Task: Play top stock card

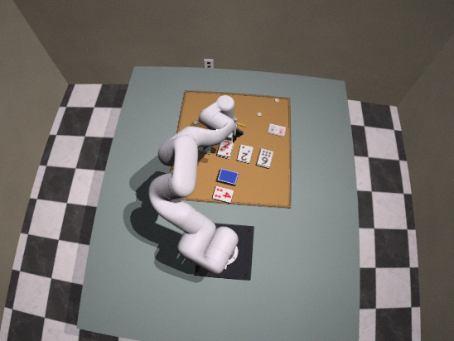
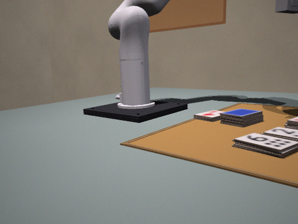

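Note:
The blue face-down stock (image 1: pixel 228 176) sits on the brown mat (image 1: pixel 236 149); it also shows in the exterior view (image 2: pixel 242 116). A row of face-up piles lies behind it: a red 2 (image 1: pixel 225 148), a black 2 (image 1: pixel 245 154) and a black 6 (image 1: pixel 265 158). The black 6 (image 2: pixel 265 143) is near in the exterior view. A red 4 (image 1: pixel 223 194) lies in front of the stock and a white card with small faint marks lies at the far right. My gripper (image 1: pixel 237 132) is open just above the far end of the red 2 pile, mostly hidden by the arm.
Small white pegs (image 1: pixel 259 113) and a short yellow stick (image 1: pixel 241 124) lie on the far part of the mat. My arm base stands on a black plate (image 1: pixel 225 252) at the table's front. A part of the gripper shows at the exterior view's top right corner (image 2: pixel 286 6).

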